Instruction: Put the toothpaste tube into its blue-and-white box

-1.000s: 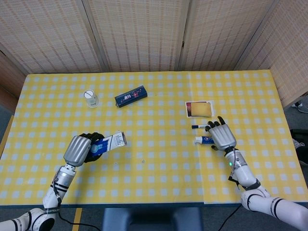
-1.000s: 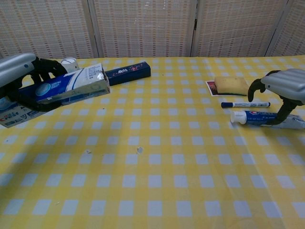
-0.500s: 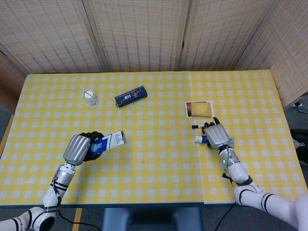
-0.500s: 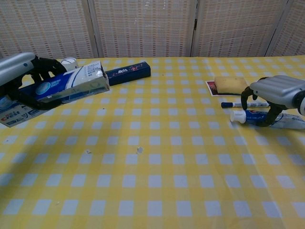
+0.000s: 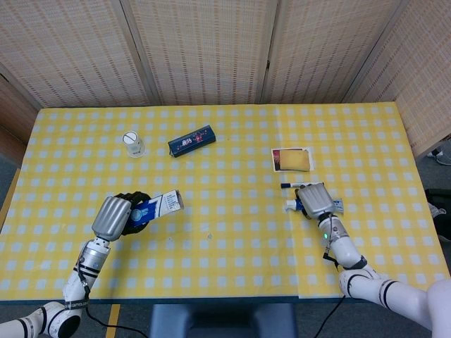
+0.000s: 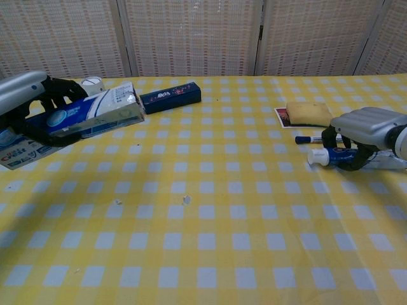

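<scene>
On the checked table (image 5: 232, 239) — white cup (image 5: 132, 144), dark blue box (image 5: 192, 141), yellow sponge (image 5: 297, 161), marker (image 6: 319, 138).

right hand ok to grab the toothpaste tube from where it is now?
Probably yes. The right hand is already down over the toothpaste tube, fingers curled around its body, with the capped end sticking out free. The marker lies close behind, apart from the tube, and doesn't look like it blocks the grasp.

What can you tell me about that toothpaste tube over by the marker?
The toothpaste tube is white with blue and red print and a white cap at its left end. It lies flat on the yellow checked tablecloth, just in front of a marker pen. The right robot hand has its fingers curled down around the tube's middle; its far end is hidden.
</scene>
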{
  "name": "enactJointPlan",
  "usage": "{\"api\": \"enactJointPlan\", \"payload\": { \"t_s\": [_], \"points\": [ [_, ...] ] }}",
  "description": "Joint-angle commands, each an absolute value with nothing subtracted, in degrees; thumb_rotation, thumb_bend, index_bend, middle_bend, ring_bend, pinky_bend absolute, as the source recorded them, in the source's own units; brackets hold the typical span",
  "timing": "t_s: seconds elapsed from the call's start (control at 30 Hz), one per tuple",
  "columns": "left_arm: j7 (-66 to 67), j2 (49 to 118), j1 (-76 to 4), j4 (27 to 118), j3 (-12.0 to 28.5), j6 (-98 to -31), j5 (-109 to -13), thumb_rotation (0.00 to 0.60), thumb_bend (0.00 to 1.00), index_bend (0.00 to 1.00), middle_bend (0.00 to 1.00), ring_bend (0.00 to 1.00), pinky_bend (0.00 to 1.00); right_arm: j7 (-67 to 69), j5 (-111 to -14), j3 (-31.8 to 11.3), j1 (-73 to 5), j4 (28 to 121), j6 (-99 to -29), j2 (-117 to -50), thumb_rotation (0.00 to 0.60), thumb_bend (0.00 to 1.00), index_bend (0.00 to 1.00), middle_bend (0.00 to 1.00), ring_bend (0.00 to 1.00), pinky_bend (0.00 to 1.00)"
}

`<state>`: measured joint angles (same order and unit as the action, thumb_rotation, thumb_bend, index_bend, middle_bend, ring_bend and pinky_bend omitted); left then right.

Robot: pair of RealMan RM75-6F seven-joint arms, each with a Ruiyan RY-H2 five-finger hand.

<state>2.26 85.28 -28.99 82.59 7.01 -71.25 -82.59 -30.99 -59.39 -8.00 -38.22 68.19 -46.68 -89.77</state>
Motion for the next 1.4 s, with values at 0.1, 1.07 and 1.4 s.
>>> {"api": "enactJointPlan", "payload": {
  "t_s": [0.1, 1.07, 1.4],
  "points": [
    [2.12, 85.72, -29.01, 82.06, 7.18, -71.23, -82.38, 0.6, 0.35, 0.56, 0.65, 0.57, 0.55, -27.5, -63.63, -8.12, -37.62, 67.14, -51.27, -90.32, 0.6, 0.53, 0.62, 0.48, 0.52, 0.7],
    [4.26, 85.47, -27.54, 84.43, 6.97, -73.31, -82.6, 0.6, 0.35, 0.57, 0.65, 0.57, 0.55, 9.01, -73.11, -13.46, -34.24, 79.17, -57.89, -79.82, 0.6, 0.59, 0.71, 0.52, 0.71, 0.92],
    [5.2, 84.95, -26.83, 86.3, 6.84, -74.3, -82.94, 0.6, 0.35, 0.57, 0.65, 0.57, 0.55, 30.6, -72.72, -17.84, -32.87, 90.78, -56.1, -74.16, 0.6, 0.65, 0.72, 0.53, 0.71, 0.92]
  ]
}}
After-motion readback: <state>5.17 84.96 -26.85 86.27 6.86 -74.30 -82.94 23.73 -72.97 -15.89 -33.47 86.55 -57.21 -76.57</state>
